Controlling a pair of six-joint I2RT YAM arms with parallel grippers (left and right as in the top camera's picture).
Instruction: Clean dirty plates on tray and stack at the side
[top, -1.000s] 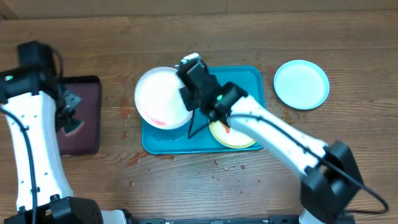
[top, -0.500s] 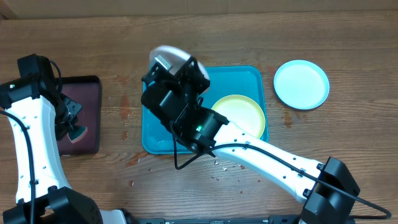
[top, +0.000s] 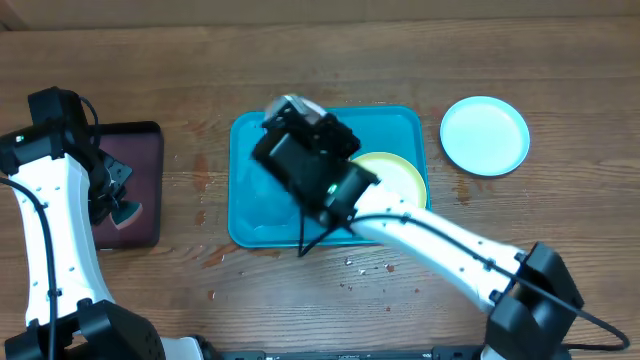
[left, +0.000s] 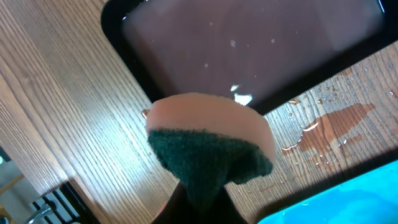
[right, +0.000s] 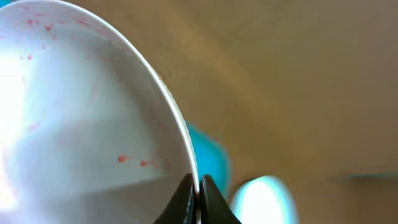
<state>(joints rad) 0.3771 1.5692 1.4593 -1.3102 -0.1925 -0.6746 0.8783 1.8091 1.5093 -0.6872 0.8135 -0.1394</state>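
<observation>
Tilting white plate (right: 81, 112), now over tray (top: 255, 205)

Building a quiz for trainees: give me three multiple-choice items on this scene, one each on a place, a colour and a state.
1. Where is the pale blue plate? A on the table, right of the turquoise tray; B on that tray; C on the floor.
2. What colour is the plate in the right pincer? A white; B yellow-green; C black.
3. Left pincer's state? A open, empty; B shut on a sponge; C shut on a plate.
A, wood lies under it; A, white rim in its grip; B, sponge pinched.
</observation>
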